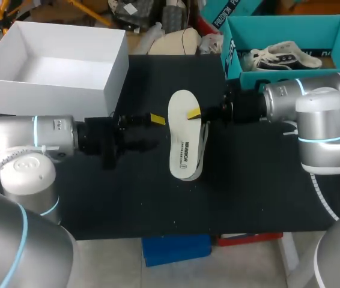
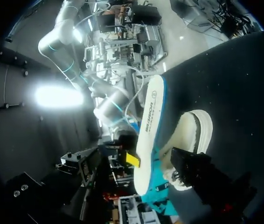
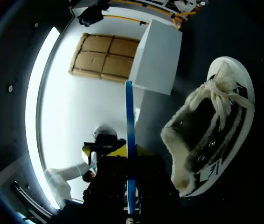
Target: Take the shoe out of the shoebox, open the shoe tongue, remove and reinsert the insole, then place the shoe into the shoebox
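Mid-table: right gripper (image 1: 195, 113) clamps the insole (image 1: 184, 138). Shoe (image 3: 211, 135) lies mostly hidden beneath it. Left gripper (image 1: 157, 119) sits beside the insole, grip unreadable.

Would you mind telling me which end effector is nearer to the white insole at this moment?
Right. The right end effector grips the insole at its edge; the left end effector sits beside the opposite edge, not touching it.

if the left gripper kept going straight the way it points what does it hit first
Most likely the insole, held up by the right gripper just ahead of the left gripper; the shoe lies beyond it. Depth is unclear, so it might only graze it.
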{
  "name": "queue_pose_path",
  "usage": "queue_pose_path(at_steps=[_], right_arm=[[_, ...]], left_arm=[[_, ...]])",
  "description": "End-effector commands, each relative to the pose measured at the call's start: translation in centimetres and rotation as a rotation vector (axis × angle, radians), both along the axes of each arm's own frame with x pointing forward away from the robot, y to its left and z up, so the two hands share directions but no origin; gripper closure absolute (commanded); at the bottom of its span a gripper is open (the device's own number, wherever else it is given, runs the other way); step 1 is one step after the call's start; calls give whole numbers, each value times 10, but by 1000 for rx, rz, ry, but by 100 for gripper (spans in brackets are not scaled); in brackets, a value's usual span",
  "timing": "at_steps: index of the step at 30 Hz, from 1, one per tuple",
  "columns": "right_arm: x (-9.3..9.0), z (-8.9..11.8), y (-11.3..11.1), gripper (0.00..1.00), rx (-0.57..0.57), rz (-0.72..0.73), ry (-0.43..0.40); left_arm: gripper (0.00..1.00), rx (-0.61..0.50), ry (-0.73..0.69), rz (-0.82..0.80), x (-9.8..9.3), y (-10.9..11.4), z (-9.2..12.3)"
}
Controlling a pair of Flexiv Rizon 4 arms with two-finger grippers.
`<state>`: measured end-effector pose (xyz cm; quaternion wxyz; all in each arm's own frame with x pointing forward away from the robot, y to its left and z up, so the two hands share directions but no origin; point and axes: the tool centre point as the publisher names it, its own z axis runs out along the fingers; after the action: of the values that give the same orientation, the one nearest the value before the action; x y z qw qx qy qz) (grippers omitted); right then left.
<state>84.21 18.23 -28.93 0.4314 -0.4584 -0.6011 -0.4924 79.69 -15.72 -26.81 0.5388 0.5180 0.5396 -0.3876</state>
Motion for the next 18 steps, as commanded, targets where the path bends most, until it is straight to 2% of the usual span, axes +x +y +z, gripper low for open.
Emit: queue_pose_path(at_steps=[1,6,12,15,16,18], right_arm=[[0,-1,1,100,1,0,0],[0,-1,1,100,1,0,0],[0,-1,1,100,1,0,0],[0,-1,1,100,1,0,0],[0,-1,1,100,1,0,0],[0,-1,1,100,1,0,0]], left_arm=[[0,-67,-10,6,14,-13,-11],[0,-130,-17,30,23,-27,-17],[0,-177,-31,33,22,-39,-17],[10,-186,-28,33,22,-41,-20],[16,-188,-26,34,23,-42,-21],[36,-193,-25,37,24,-43,-22]])
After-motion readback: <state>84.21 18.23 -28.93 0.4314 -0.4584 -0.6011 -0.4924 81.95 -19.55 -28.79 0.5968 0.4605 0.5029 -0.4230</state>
